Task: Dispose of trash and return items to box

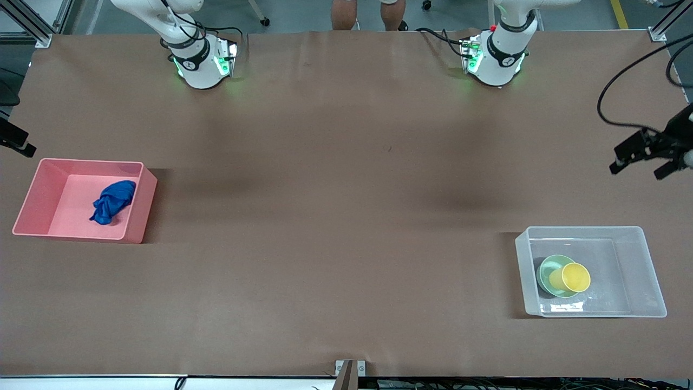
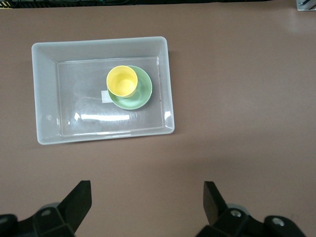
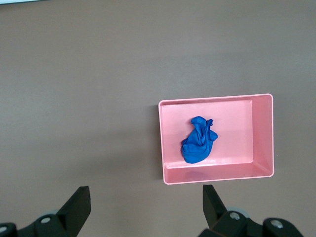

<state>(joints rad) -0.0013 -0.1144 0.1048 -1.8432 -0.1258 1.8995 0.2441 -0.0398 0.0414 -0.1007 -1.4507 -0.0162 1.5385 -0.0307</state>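
The blue cloth wad (image 1: 113,201) lies in the pink bin (image 1: 32,195) at the right arm's end of the table; both show in the right wrist view, the wad (image 3: 198,140) in the bin (image 3: 261,133). The yellow cup (image 1: 574,277) stands upright in the mint-green bowl (image 1: 548,271) inside the clear tub (image 1: 639,260). In the left wrist view the cup (image 2: 122,81) sits in the bowl (image 2: 142,94) in the tub (image 2: 47,98). My left gripper (image 1: 640,166) (image 2: 146,197) is open and empty, high beside the tub. My right gripper (image 1: 21,145) (image 3: 146,200) is open and empty, high beside the bin.
Brown table surface (image 1: 346,216) stretches between bin and tub. A black cable (image 1: 606,97) hangs near the left arm. Both arm bases (image 1: 200,59) (image 1: 498,54) stand along the table's edge farthest from the front camera.
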